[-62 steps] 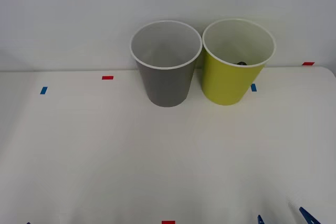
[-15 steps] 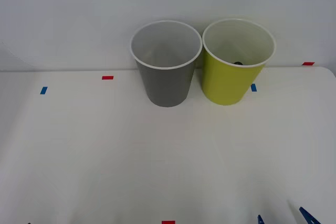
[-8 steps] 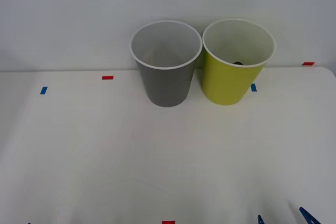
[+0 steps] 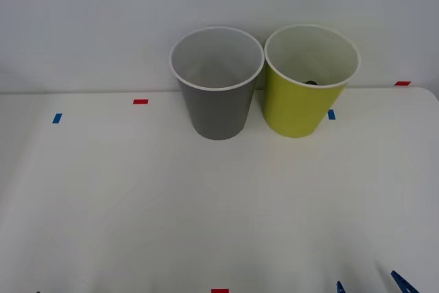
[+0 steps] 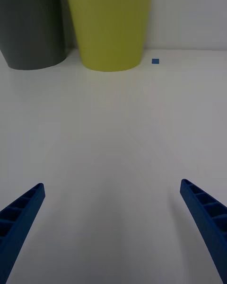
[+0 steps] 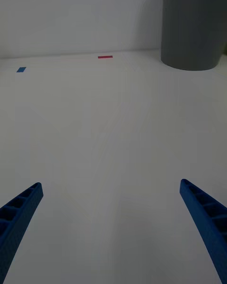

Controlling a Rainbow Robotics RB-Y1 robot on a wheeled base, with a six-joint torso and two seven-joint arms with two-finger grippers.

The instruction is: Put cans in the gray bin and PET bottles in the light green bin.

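The right gripper hung low over the near right part of the white table, its blue ribbed fingers spread wide apart, holding nothing and touching nothing; in the front view only its fingertips peeked in at the near right edge. The left gripper sat likewise over the near left part of the table, fingers wide apart and bare between. Both bins stood upright at the far edge against the wall, long axes vertical, mouths up, side by side and very close, whether touching I could not tell. The gray bin stood to the left of the green bin. Inside the green bin, low against its near wall, a small dark round spot showed just above the rim line; too little of it was visible to tell what it was or which way it lay. From the right wrist, the green bin stood well ahead of the fingers and the gray bin beside it; from the left wrist, the gray bin stood well ahead.
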